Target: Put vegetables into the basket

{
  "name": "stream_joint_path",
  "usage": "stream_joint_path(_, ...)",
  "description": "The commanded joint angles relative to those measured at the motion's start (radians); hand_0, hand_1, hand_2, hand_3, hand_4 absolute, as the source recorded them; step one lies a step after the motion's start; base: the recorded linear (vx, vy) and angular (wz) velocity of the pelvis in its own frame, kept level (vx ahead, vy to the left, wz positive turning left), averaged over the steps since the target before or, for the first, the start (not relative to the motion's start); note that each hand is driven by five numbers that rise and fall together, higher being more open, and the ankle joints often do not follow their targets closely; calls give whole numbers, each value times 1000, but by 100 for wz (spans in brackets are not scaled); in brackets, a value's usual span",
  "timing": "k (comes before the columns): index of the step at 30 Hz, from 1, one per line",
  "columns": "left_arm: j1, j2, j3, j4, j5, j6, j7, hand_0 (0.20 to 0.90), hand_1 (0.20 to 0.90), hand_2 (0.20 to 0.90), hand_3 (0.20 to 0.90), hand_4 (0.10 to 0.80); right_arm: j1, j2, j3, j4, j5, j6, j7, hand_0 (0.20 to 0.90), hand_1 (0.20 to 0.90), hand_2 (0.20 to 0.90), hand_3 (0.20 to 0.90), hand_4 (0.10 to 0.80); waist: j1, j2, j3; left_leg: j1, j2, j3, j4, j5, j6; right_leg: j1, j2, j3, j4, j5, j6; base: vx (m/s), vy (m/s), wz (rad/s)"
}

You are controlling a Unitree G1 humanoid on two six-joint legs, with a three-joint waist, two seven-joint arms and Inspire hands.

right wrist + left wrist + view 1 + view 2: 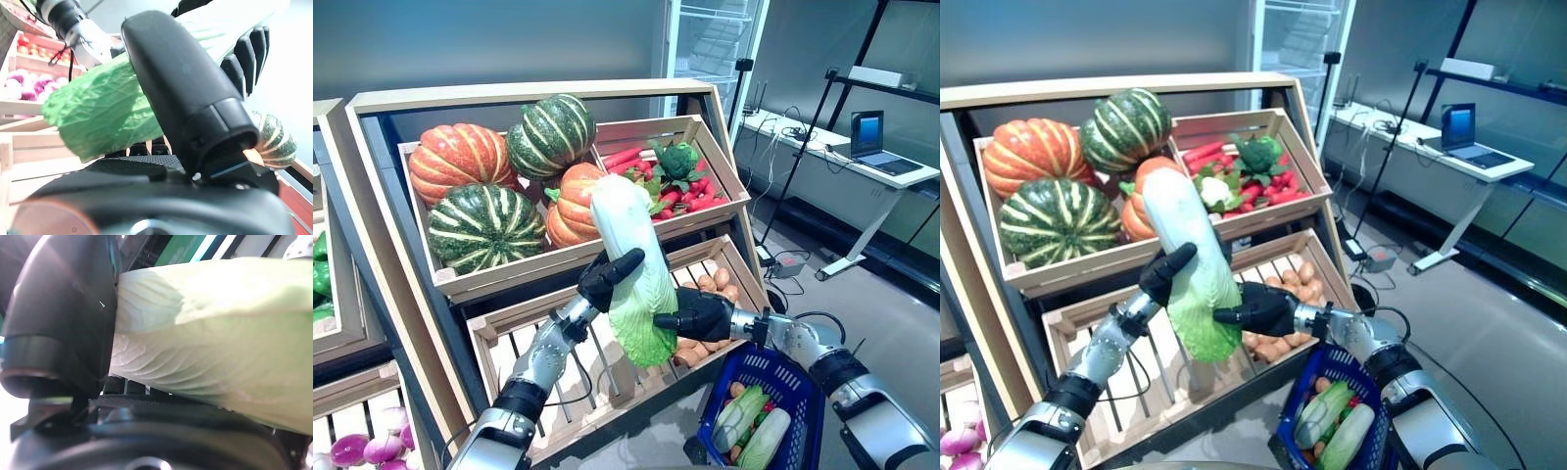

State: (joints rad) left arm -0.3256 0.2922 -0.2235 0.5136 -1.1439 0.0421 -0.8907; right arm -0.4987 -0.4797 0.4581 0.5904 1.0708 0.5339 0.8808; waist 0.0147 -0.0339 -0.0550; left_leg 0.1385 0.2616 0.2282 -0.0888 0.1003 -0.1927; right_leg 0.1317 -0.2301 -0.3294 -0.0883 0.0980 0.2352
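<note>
A long napa cabbage, white at the top and green at the leafy bottom, is held upright in front of the wooden stand. My left hand is curled round its middle from the left; it also shows in the left wrist view against the cabbage. My right hand is open against its green lower part from the right, seen in the right wrist view with the cabbage. The blue basket stands on the floor below right, with cabbages and small vegetables in it.
The wooden stand with slatted crates rises close behind both hands. A second stand is at the left. A desk with a laptop and cables on the floor lie at the right.
</note>
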Motion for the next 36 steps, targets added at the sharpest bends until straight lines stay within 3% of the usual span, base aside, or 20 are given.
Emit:
stream_joint_path(1,-161,-93,-121,81,29,66,-142,300,300,300,300,400,-316,175,-120,1,309,-66,113,900,900,900,900,800,0,1,-6,-8,2,7,1,-85,10,25,-4,14,1,-70,-42,0,0,0)
stream_joint_path(7,-150,-98,-105,144,67,82,-177,300,300,300,300,400,-321,186,-127,-15,327,-44,109,900,900,900,900,800,-5,2,-6,-8,1,11,1,-85,9,21,-4,18,1,-71,-41,0,0,0)
stream_joint_path(8,-150,-98,-101,151,70,85,-181,300,300,300,300,400,-323,186,-126,-17,329,-42,107,794,794,794,794,729,-6,2,-7,-8,1,11,1,-85,8,21,-4,19,1,-70,-41,0,0,0)
stream_joint_path(9,-149,-100,-92,168,81,94,-195,300,300,300,300,400,-321,187,-127,-20,331,-37,101,636,636,636,636,624,-6,1,-8,-8,2,13,1,-85,8,21,-5,17,1,-71,-41,0,0,0)
stream_joint_path(10,-149,-99,-85,177,85,102,-204,300,300,300,300,400,-320,190,-130,-21,338,-33,84,408,408,408,408,472,-7,1,-9,-7,2,14,1,-85,8,21,-5,17,1,-70,-41,0,0,0)
stream_joint_path(11,-150,-99,-80,185,90,104,-209,300,300,300,300,400,-321,193,-131,-21,346,-30,67,300,300,300,300,400,-8,0,-9,-7,3,15,1,-84,8,21,-5,16,1,-70,-41,0,0,0)
stream_joint_path(24,-151,-87,-43,190,84,82,-164,300,300,300,300,400,-326,192,-149,-4,332,-33,13,300,300,300,300,400,-15,-1,-3,-9,7,28,1,-80,5,11,-6,21,1,-63,-39,1,-4,-3)
stream_joint_path(26,-150,-82,-35,187,85,81,-142,389,389,389,389,460,-325,190,-151,-3,319,-34,16,300,300,300,300,400,-15,-1,-3,-9,7,30,1,-79,5,10,-6,20,1,-62,-39,0,0,0)
stream_joint_path(27,-151,-80,-32,188,86,85,-137,900,900,900,900,800,-325,188,-150,-3,318,-35,14,300,300,300,300,400,-16,-1,-2,-8,7,31,1,-79,5,9,-6,20,1,-62,-38,0,0,0)
stream_joint_path(36,-142,-24,12,198,103,79,-63,900,900,900,900,800,-298,151,-170,12,280,-35,-23,300,300,300,300,400,-21,0,-2,-8,12,42,1,-75,2,1,-6,25,1,-58,-34,0,0,0)
